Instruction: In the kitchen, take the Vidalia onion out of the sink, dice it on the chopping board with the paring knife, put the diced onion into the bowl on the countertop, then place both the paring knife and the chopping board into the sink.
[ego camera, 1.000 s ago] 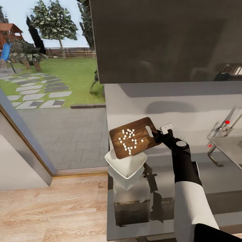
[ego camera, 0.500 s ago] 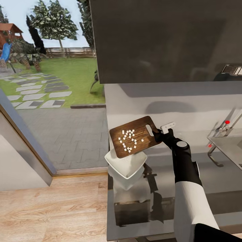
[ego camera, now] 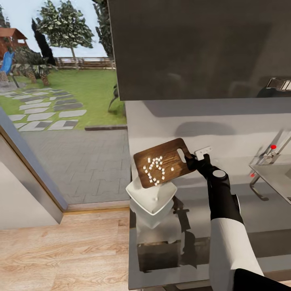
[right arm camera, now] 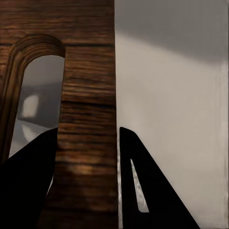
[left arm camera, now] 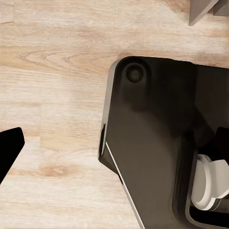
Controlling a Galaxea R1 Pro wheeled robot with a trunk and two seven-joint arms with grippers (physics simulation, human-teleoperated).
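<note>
In the head view the right gripper clamps the chopping board by its handle end, tilted over the bowl on the countertop, with diced onion sliding down the board. In the right wrist view dark fingers pinch the board's edge. In the left wrist view one cannot tell the left gripper's state above the wooden floor.

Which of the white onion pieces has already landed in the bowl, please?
The lone piece inside the bowl; the others lie on the tilted chopping board.

Wooden floor, garden window
</note>
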